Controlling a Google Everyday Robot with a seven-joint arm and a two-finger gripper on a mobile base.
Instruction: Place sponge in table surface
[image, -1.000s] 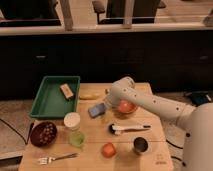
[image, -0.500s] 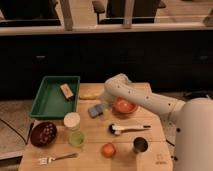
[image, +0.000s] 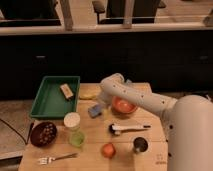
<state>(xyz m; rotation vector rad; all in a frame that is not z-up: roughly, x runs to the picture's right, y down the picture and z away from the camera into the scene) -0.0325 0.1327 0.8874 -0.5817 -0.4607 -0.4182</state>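
sponge (image: 94, 110), a small light-blue pad, lies flat on the table surface (image: 92, 144) just to the picture's left of the orange bowl (image: 124, 106), which serves as the landmark from here on.

behind the bowl runs a long dark counter front with a pale ledge on top, and chair legs stand above that. the table surface under the bowl is light wooden planks. a small dark logo (image: 160, 160) sits at the near corner, well to the bowl's near right, and its writing is too small to read.

the white robot arm (image: 150, 101) reaches in from the bowl's right and bends over its far rim. the gripper (image: 102, 103) hangs at the bowl's left edge, just above and beside the sponge. whether it is apart, together or clamped on the sponge cannot be told.

a green tray (image: 38, 98) lies well to the bowl's left, with a tan block (image: 66, 91) in its far right part. a dark bowl (image: 43, 133) sits far to the near left. a white cup (image: 72, 120) and a green cup (image: 77, 138) stand to the bowl's near left, nearer the front than the sponge.

a utensil with a dark head and white handle (image: 127, 129) lies just in front of the bowl. a dark metal cup (image: 140, 145) and an orange-red fruit (image: 108, 150) stand nearer the front edge. a yellow item (image: 89, 94) lies to the bowl's far left. a fork (image: 57, 158) lies far to its near left.
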